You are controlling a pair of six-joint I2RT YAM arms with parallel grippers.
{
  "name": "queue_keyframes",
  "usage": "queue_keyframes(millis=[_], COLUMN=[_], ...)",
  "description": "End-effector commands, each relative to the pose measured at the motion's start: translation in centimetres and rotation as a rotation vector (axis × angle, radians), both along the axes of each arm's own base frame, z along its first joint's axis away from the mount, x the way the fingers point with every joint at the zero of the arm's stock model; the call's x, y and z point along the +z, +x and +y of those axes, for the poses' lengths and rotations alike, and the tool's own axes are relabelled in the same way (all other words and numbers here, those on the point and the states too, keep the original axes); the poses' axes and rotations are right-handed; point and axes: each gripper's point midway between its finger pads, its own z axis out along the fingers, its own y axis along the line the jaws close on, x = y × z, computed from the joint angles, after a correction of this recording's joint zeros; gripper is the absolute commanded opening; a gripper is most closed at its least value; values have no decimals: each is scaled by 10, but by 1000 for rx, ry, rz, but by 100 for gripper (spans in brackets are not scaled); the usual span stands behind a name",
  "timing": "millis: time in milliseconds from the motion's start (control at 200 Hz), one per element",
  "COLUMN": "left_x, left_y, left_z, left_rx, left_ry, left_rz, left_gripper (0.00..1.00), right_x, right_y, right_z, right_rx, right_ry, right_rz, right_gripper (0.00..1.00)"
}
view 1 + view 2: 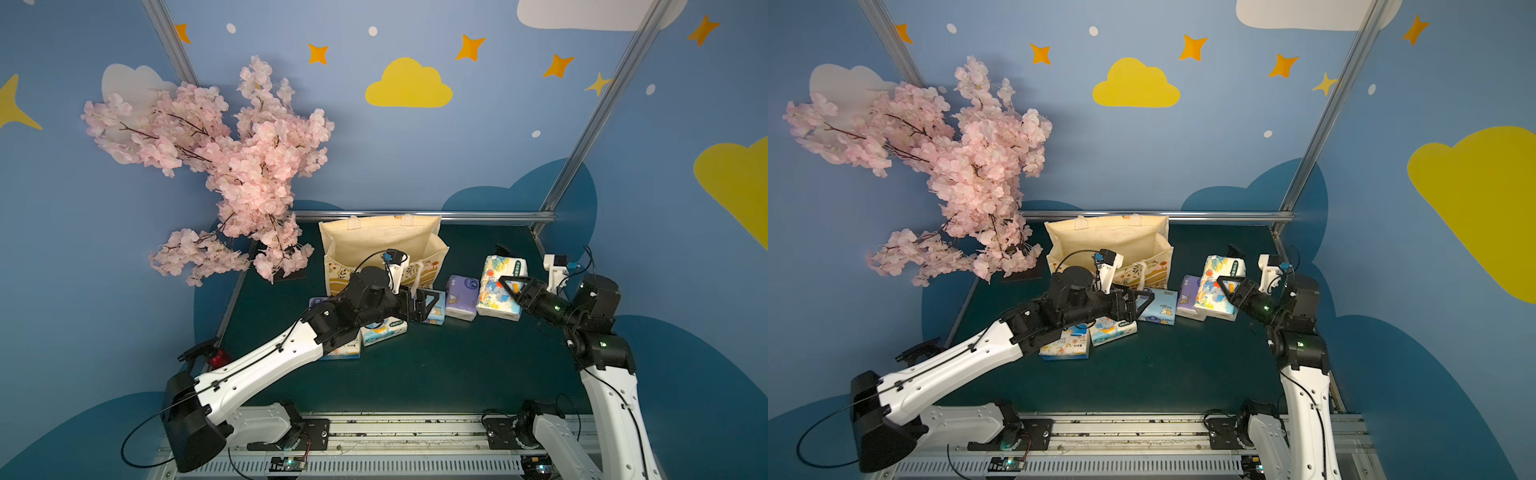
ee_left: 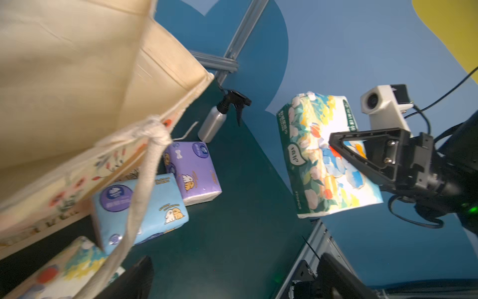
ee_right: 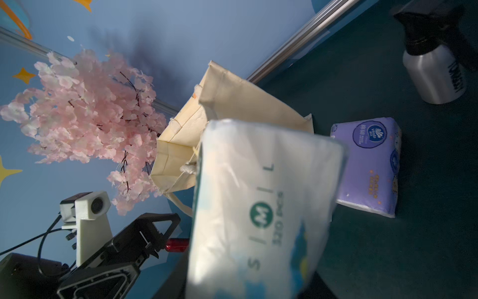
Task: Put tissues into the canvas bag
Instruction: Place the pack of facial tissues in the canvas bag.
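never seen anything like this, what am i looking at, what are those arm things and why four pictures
These are two white-and-black robot arms mounted at the edge of a dark green table, each ending in a two-fingered gripper. Two pictures come from a paired camera above; the other two from a small camera on each wrist. On the table stand a cream canvas bag with rope handles, a silver spray bottle and a pink blossom branch. Soft tissue packs lie there too, among them a purple pack and a light blue pack. The right gripper is shut on a white floral-print pack. The left gripper is open, by the bag's front.
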Motion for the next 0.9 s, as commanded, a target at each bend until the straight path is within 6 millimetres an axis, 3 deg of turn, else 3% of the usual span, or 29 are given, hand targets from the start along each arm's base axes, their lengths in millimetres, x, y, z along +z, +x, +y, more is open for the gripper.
queue_keyframes(millis=[0, 170, 295, 406, 551, 661, 781, 896], left_x=[3, 23, 26, 24, 19, 10, 6, 6], left_y=[10, 18, 24, 27, 30, 37, 43, 47], left_z=[43, 105, 145, 173, 200, 218, 222, 223], left_rx=[154, 332, 452, 542, 625, 680, 684, 673], left_ry=[108, 123, 131, 164, 178, 182, 141, 109], left_rz=[-75, -128, -115, -100, -63, -21, 22, 43], left_gripper=[99, 99, 99, 99, 99, 99, 100, 100], right_x=[33, 64, 83, 100, 119, 117, 111, 88], right_y=[-3, 19, 39, 53, 78, 98, 116, 132], right_z=[12, 50, 100, 139, 166, 192, 219, 238], right_rx=[46, 149, 272, 362, 400, 458, 509, 553], right_ry=[-41, -87, -128, -168, -184, -241, -334, -492], right_rz=[-87, -151, -200, -255, -322, -351, -402, -437], right_gripper=[42, 41, 40, 40, 40, 40, 40, 40])
